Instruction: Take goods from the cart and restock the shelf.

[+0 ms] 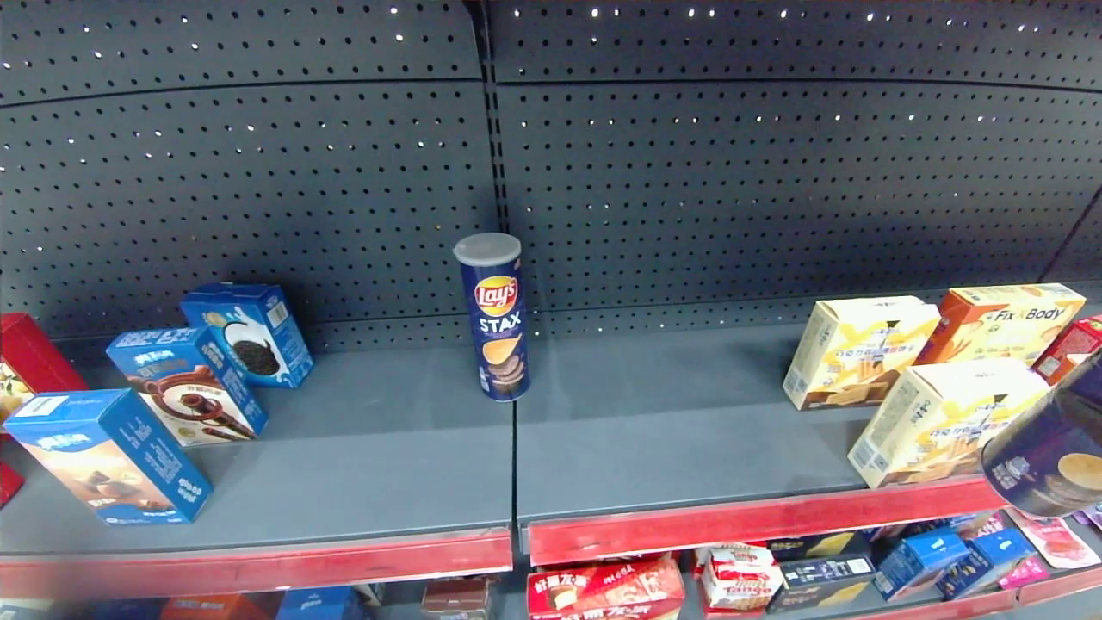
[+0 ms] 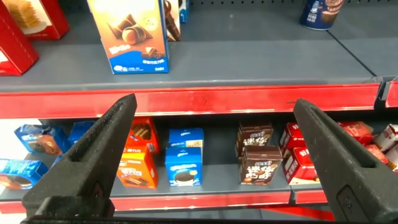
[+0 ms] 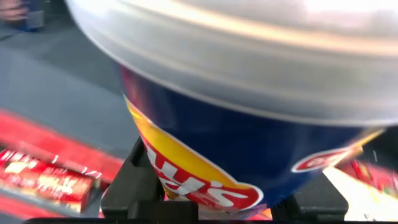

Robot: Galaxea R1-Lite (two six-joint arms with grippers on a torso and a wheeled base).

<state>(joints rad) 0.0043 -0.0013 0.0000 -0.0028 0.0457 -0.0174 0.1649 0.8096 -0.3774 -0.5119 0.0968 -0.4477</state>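
Pegboard [image 1: 689, 172], dark and perforated, forms the back wall behind a grey shelf [image 1: 654, 430] with a red front edge. One standing can [image 1: 492, 319] is upright near the back of this shelf, at the seam between its two panels, and it has bare grey surface on both sides.

Well to the left of the standing can are three blue boxes [image 1: 185, 396], set in a slanting row from back to front. A red box [image 1: 30, 357] lies beyond them at the edge. Well to the right of the standing can are two cream boxes [image 1: 943, 422], one behind the other, with an orange box [image 1: 1003, 323] beside the rear one. A lower shelf [image 2: 217, 179] holds small blue, orange and brown packs.

A held can [image 1: 1046, 448] is tilted in the air far right of the standing can, over the shelf's front edge and just before the nearer cream box. The right gripper [image 3: 217, 208] pinches this can, with a dark jaw pressed against each side of its body and its lid towards the wrist camera.

The left gripper [image 2: 214, 102] has its jaws spread wide with nothing between them. It is level with the red edge, below and left of the standing can.
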